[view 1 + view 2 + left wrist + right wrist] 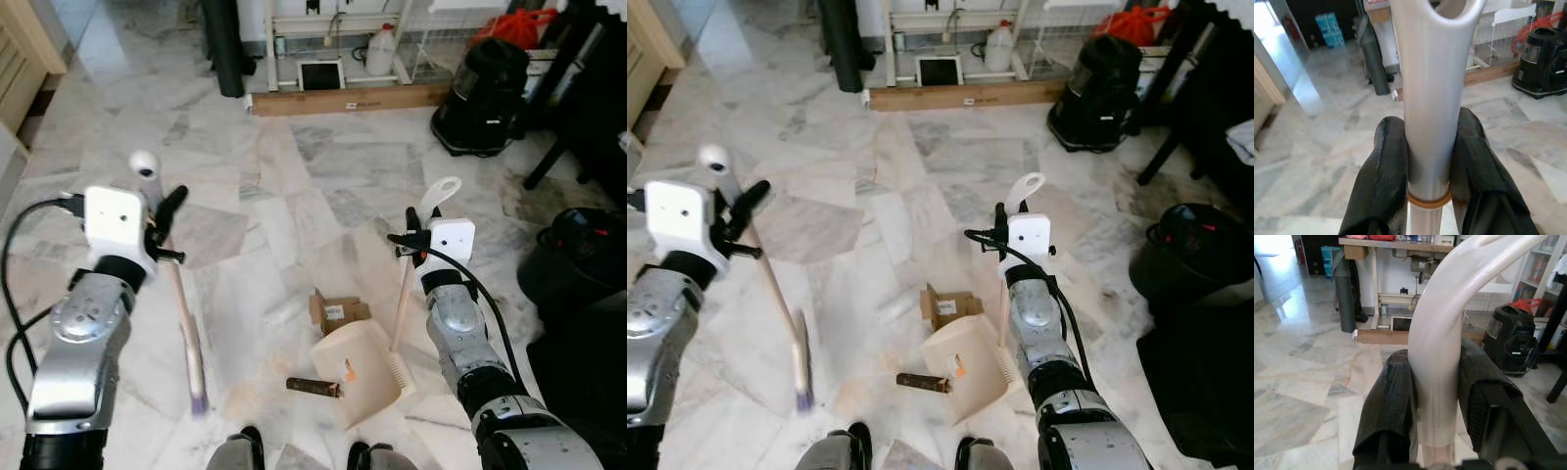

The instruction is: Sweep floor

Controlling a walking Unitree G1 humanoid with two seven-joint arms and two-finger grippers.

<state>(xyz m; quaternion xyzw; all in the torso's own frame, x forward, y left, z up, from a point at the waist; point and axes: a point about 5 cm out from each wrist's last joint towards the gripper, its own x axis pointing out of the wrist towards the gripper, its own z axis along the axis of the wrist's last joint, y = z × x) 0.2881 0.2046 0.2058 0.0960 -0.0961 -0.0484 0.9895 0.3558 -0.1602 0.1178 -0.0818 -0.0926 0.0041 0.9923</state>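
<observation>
Marble floor (pixel 294 176) ran pale and veined ahead of the robot in the left eye view, where the left gripper (pixel 165 227) clasped the upper handle of a broom (pixel 181 304) whose stick slanted down from the fingers to a blurred brush head resting on the tiles. The right gripper (pixel 416 238) pinched the upright handle of a cream dustpan (pixel 361 370), whose pan sat on the floor directly below it. A crumpled cardboard scrap (pixel 338 312) lay just beyond the pan's far edge, and a dark brown stick-like piece (pixel 313 387) lay at the pan's mouth, between dustpan and brush head. A black vacuum cleaner (pixel 485 98) stood well beyond the right gripper. In the left wrist view, black fingers (pixel 1383 186) pressed on both sides of the silvery broom handle. In the right wrist view, both fingers (pixel 1388 406) squeezed the curved white dustpan handle between them.
</observation>
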